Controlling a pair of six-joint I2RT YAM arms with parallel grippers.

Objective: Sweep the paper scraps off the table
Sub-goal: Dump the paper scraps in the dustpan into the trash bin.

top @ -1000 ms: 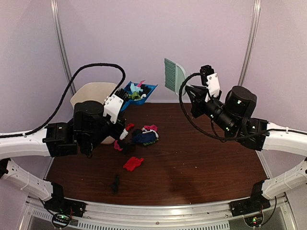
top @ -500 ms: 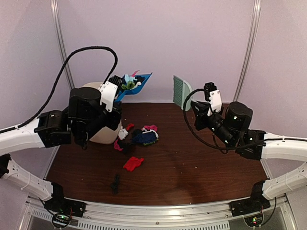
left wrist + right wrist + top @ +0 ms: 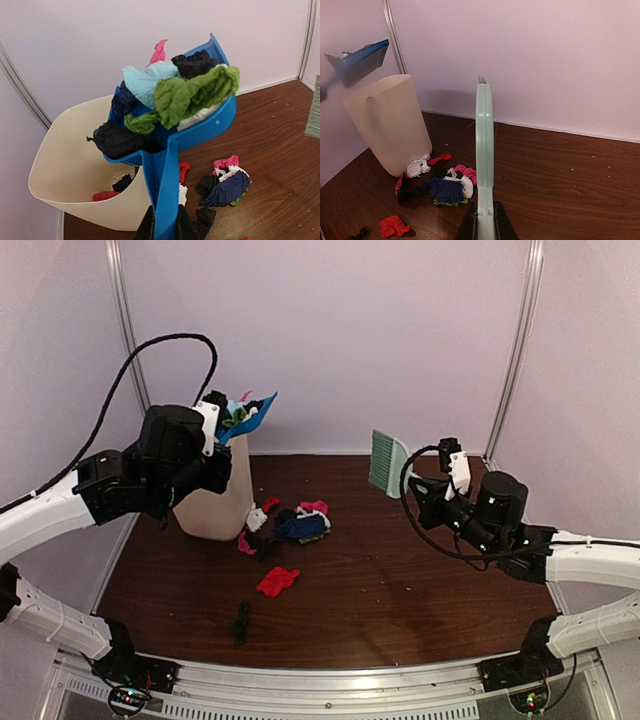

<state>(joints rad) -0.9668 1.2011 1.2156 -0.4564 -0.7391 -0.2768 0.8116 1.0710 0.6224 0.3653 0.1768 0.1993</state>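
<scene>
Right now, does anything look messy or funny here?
Yes. A heap of paper scraps lies on the table right beside the bin, not in it, with a red scrap and a black scrap apart, nearer the front. The blue dustpan above the bin is piled so high that a green scrap bulges over its side.

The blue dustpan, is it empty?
No, the blue dustpan is heaped with crumpled paper scraps in green, pale blue, black and pink.
</scene>
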